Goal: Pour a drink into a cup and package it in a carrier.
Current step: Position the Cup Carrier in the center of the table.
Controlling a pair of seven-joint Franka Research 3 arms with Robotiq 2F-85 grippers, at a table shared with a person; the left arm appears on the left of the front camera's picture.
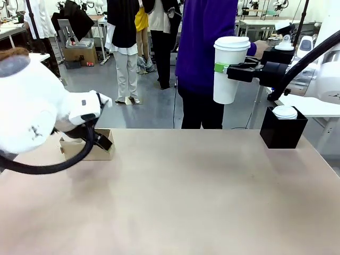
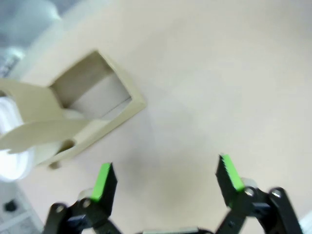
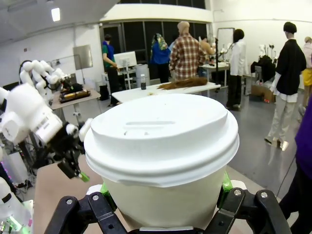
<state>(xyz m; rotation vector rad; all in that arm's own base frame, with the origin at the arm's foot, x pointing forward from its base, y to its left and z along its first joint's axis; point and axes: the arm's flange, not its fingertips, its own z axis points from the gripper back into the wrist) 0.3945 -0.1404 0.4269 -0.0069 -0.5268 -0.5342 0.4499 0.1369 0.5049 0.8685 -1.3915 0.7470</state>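
Right gripper (image 3: 165,194) clamps the lidded cup (image 1: 231,53), high at far right above the desk (image 1: 186,191). Left gripper (image 2: 165,175) wide, empty, near carrier (image 2: 105,129) at left.

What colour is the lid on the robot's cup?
White, like its cup. The lid shows best in the right wrist view.

Left arm (image 1: 32,111) hides much of the carrier (image 1: 103,155); from the left wrist it's blurred, cropped at nine o'clock.
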